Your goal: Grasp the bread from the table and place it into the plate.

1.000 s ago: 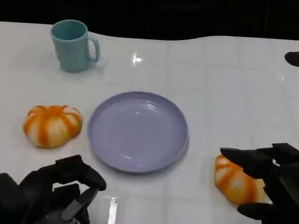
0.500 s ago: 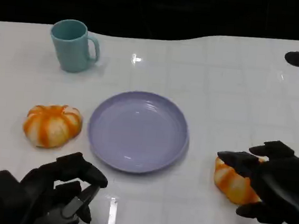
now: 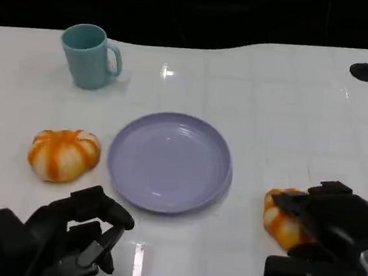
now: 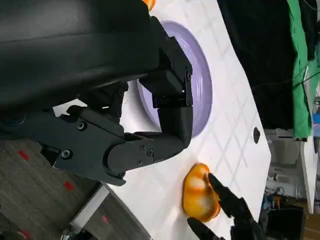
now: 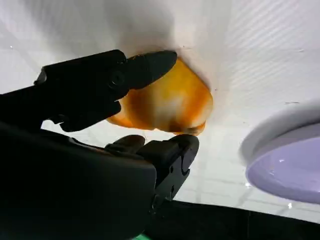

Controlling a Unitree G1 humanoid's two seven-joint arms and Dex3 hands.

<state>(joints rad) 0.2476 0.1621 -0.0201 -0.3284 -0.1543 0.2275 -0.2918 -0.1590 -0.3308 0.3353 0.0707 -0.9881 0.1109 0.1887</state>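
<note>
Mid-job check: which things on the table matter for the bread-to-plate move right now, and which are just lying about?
In play:
- bread roll, on the table to the right of the plate
- right hand, fingers open around that roll
- lavender plate, nothing on it

Lying about:
- teal mug, far left
- second bread roll, left of the plate
- left hand, holding nothing

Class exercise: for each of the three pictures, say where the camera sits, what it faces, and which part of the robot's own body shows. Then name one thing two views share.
Head view: high on the robot, looking down at the table; both hands low in frame.
Left wrist view: behind the left hand, facing the plate.
Right wrist view: behind the right hand, facing the bread its fingers flank.
Shared: all three show that bread and the plate.
</note>
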